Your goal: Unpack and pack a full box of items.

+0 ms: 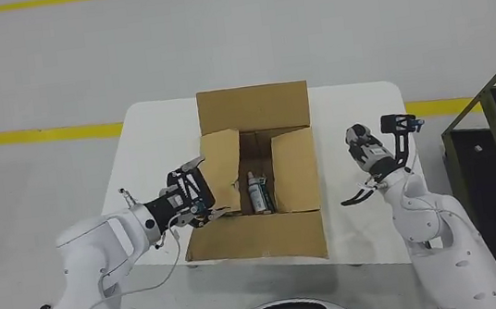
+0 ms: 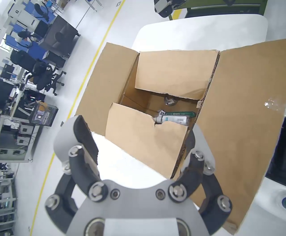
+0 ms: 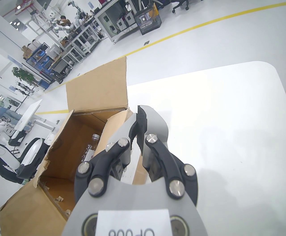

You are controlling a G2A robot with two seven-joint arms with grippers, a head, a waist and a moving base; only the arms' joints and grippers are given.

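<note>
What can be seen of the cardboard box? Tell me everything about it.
The cardboard box is brown corrugated board, standing open on the white table. Its near flap folds outward; the far flap stands raised and both side flaps fold inward, one side flap torn at its edge. A labelled bottle lies inside. The left gripper is open around the torn flap; contact is unclear.

An open brown cardboard box [image 1: 258, 237], some flaps spread, holds a lying bottle [image 1: 257, 193] and perhaps a green-handled tool [image 2: 189, 114].

light: bright, even, from overhead
glare: washes out white table [image 3: 223, 107]
shadows: soft, dim inside box [image 2: 169, 71]
edges: bowed in wrist views
</note>
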